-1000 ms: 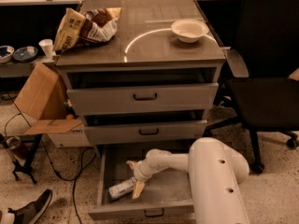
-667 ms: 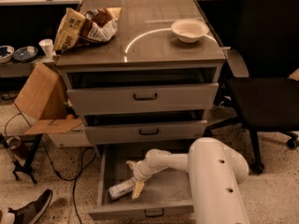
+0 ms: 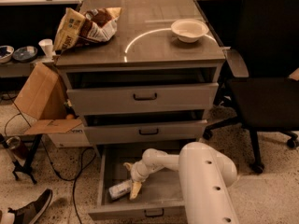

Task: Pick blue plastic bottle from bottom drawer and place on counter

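Note:
The bottom drawer [image 3: 105, 171] of the grey cabinet is pulled out. The blue plastic bottle [image 3: 119, 190] lies on its side near the drawer's front left, cap end to the left. My gripper [image 3: 132, 178] reaches down into the drawer from the right, just right of the bottle. It is open: one yellowish finger [image 3: 127, 166] points back and the other finger [image 3: 135, 189] is above the bottle's right end. My white arm [image 3: 205, 181] covers the drawer's right part. The counter [image 3: 149, 45] is the cabinet's glossy top.
A white bowl [image 3: 189, 30] and a crumpled snack bag [image 3: 86, 26] sit on the counter. The two upper drawers stand slightly open. A black office chair [image 3: 266, 78] is to the right. A cardboard box [image 3: 44, 106], cables and a shoe [image 3: 28, 211] are on the left floor.

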